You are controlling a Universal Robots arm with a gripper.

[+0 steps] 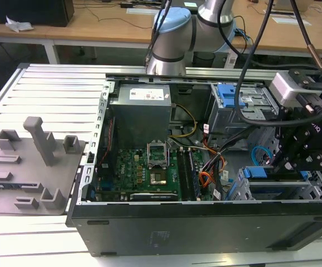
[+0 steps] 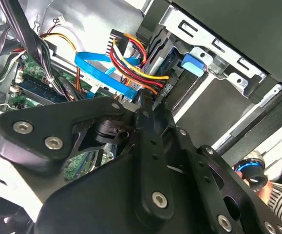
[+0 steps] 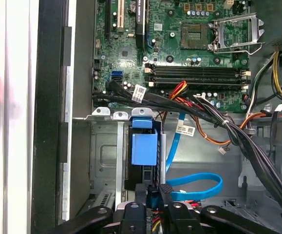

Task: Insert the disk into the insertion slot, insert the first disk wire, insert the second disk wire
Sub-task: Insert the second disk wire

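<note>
Gripper (image 3: 153, 207): closed narrowly on the first disk wire (image 2: 131, 61) plug, beside the disk (image 3: 144, 148) sitting in the insertion slot (image 3: 104, 161). Risk: plug tilting and jamming against the connector.

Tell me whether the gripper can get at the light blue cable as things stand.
Yes. In the first wrist view the gripper already holds the plug of the first disk wire, whose loop lies open on the case floor with nothing over it. The black cable bundle passes off to one side, apart from the loop.
</note>
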